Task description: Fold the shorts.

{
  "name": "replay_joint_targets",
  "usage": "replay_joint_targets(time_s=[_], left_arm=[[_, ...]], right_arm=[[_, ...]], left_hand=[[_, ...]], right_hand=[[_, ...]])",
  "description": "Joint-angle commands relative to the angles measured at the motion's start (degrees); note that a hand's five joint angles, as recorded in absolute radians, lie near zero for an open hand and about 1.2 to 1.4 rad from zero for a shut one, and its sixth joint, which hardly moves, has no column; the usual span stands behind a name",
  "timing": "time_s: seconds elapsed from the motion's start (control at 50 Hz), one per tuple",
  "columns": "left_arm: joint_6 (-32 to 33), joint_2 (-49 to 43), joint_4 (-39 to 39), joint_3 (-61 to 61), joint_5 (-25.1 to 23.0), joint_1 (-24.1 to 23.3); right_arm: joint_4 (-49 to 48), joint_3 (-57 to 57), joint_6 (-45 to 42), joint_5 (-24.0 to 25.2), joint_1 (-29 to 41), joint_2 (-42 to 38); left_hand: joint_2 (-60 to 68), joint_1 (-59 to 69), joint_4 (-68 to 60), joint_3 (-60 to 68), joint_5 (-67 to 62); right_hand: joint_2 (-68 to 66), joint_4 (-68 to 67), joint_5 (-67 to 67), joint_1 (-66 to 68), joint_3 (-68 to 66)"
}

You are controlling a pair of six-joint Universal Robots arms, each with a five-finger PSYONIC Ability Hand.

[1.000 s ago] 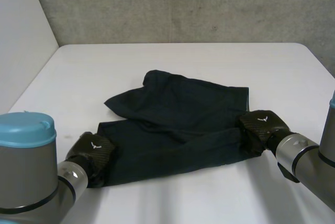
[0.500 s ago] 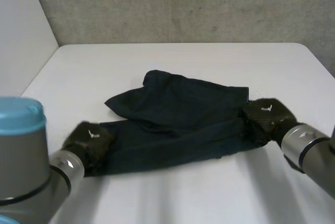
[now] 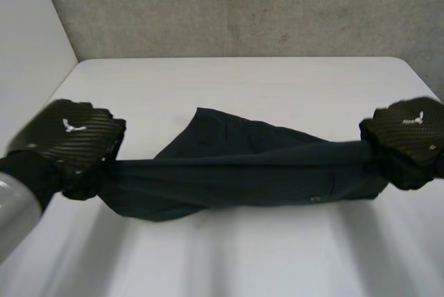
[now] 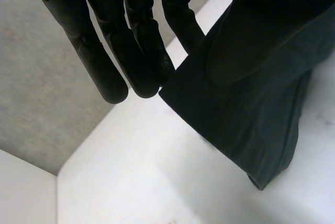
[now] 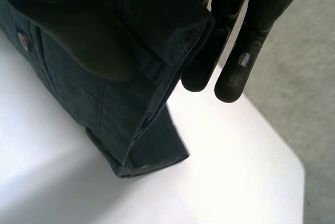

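Left hand (image 3: 66, 137) pinches the shorts (image 3: 243, 172) at the left end, right hand (image 3: 409, 130) at the right end. Near edge is stretched taut between them, and the far part rests on the table (image 3: 277, 82).

Bright, even light; table (image 5: 63, 145) glares white beside shorts (image 5: 104, 98).

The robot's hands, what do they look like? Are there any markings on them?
The black left hand and black right hand have shells with a woven, carbon-fibre-like pattern, and each carries a small white winged logo on its back. Their fingers are long, smooth and glossy black, with rounded tips. A grey, metal-looking arm section joins the left hand.
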State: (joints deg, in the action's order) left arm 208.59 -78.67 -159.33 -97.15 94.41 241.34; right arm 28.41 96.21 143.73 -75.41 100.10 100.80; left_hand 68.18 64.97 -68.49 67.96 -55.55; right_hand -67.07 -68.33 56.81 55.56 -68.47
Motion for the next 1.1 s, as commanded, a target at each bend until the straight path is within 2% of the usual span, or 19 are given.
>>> replay_joint_targets(time_s=[0.02, 0.1, 0.24, 0.34, 0.44, 0.58, 0.66, 0.74, 0.82, 0.84, 0.88, 0.9, 0.94, 0.96, 1.0, 1.02, 1.06, 1.1], left_arm=[[0.4, -15.2, -8.1, 3.1, 0.1, 0.0], [2.5, -23.5, -11.3, 8.9, 0.2, 0.0], [6.5, -40.0, -14.0, 27.3, 0.4, -0.7], [6.5, -51.2, -14.0, 40.9, 0.6, -1.3], [6.9, -60.8, -14.2, 52.3, -0.1, -1.9], [7.2, -68.6, -15.2, 61.0, -0.2, -2.9], [7.3, -71.4, -18.9, 64.1, -0.1, -3.1], [7.1, -73.0, -24.6, 64.4, -0.3, -3.1], [7.6, -73.6, -27.2, 64.2, -0.9, -3.3], [8.0, -73.8, -27.3, 64.1, -1.0, -3.4], [8.6, -73.8, -27.3, 64.0, -0.9, -3.7], [9.2, -73.6, -27.3, 63.9, -0.7, -4.0], [9.6, -73.5, -27.2, 63.8, -0.5, -4.4], [9.6, -73.3, -27.1, 63.6, -0.4, -4.6], [9.6, -73.0, -27.0, 63.0, -0.4, -4.6], [9.6, -72.9, -27.0, 62.5, -0.4, -4.7], [9.6, -71.5, -27.0, 60.7, -0.4, -4.6], [9.6, -69.4, -27.0, 58.7, -0.5, -4.6]], right_arm=[[-0.9, 1.0, -4.7, -0.9, -1.2, -10.9], [-1.5, -1.3, -4.8, -1.0, -1.2, -15.7], [-5.8, -8.5, -2.7, -3.2, -0.5, -25.4], [-9.1, -13.6, -2.2, -8.3, 0.1, -31.5], [-13.1, -19.3, -2.8, -15.8, 0.4, -38.6], [-17.5, -22.9, -2.7, -17.2, 1.2, -43.1], [-23.3, -24.1, -2.7, -17.1, 2.4, -45.7], [-25.7, -24.7, -2.5, -17.2, 3.0, -47.2], [-26.6, -24.8, -0.9, -17.5, 3.3, -46.8], [-27.0, -24.8, 0.0, -17.4, 3.2, -46.5], [-27.6, -25.1, 2.9, -16.7, 3.2, -45.9], [-27.6, -26.1, 7.8, -15.4, 2.9, -45.2], [-26.7, -27.7, 12.8, -12.7, 2.2, -45.3], [-24.5, -29.6, 18.3, -8.1, 0.7, -45.3], [-21.1, -31.5, 23.4, -2.8, -1.3, -45.4], [-17.6, -33.8, 28.1, 1.9, -2.8, -46.6], [-14.4, -36.5, 31.8, 6.0, -3.6, -49.0], [-10.3, -39.7, 35.5, 7.8, -3.7, -52.5]], left_hand=[[11.8, 15.0, -11.5, 12.0, -14.5], [11.8, 15.0, -11.5, 12.0, -14.5], [11.8, 15.0, -11.5, 12.0, -14.5], [11.8, 15.0, -11.5, 12.0, -14.5], [11.8, 15.0, -11.5, 12.0, -14.5], [11.8, 15.0, -11.5, 12.0, -14.5], [11.8, 15.0, -11.5, 12.0, -14.5], [11.8, 15.0, -11.5, 12.0, -14.5], [11.8, 15.0, -11.5, 12.0, -14.5], [11.8, 15.0, -11.5, 12.0, -14.5], [11.8, 15.0, -11.5, 12.0, -14.5], [11.8, 15.0, -11.5, 12.0, -14.5], [11.8, 15.0, -11.5, 12.0, -14.5], [11.8, 15.0, -11.5, 12.0, -14.5], [11.8, 15.0, -11.5, 12.0, -14.5], [11.8, 15.0, -11.5, 12.0, -14.5], [11.8, 15.0, -11.5, 12.0, -14.5], [11.8, 15.0, -11.5, 12.0, -14.5]], right_hand=[[-12.9, -11.7, 13.2, 24.4, -11.5], [-12.9, -11.7, 13.2, 24.4, -11.5], [-12.9, -11.7, 13.2, 24.4, -11.5], [-12.9, -11.7, 13.2, 24.4, -11.5], [-12.9, -11.7, 13.2, 24.4, -11.5], [-12.9, -11.7, 13.2, 24.4, -11.5], [-12.9, -11.7, 13.2, 24.4, -11.5], [-12.9, -11.7, 13.2, 24.4, -11.5], [-12.9, -11.7, 13.2, 24.4, -11.5], [-9.0, -7.7, 9.3, 20.5, -7.6], [12.8, 14.1, -12.5, -1.3, 14.2], [23.4, 24.7, -23.1, -11.9, 24.8], [23.7, 24.9, -23.4, -12.2, 25.1], [24.2, 25.4, -23.9, -12.7, 25.6], [24.5, 25.8, -24.3, -13.0, 25.9], [26.0, 27.3, -25.8, -14.5, 27.4], [27.9, 29.1, -27.6, -16.4, 29.3], [31.9, 33.2, -31.6, -20.4, 33.3]])
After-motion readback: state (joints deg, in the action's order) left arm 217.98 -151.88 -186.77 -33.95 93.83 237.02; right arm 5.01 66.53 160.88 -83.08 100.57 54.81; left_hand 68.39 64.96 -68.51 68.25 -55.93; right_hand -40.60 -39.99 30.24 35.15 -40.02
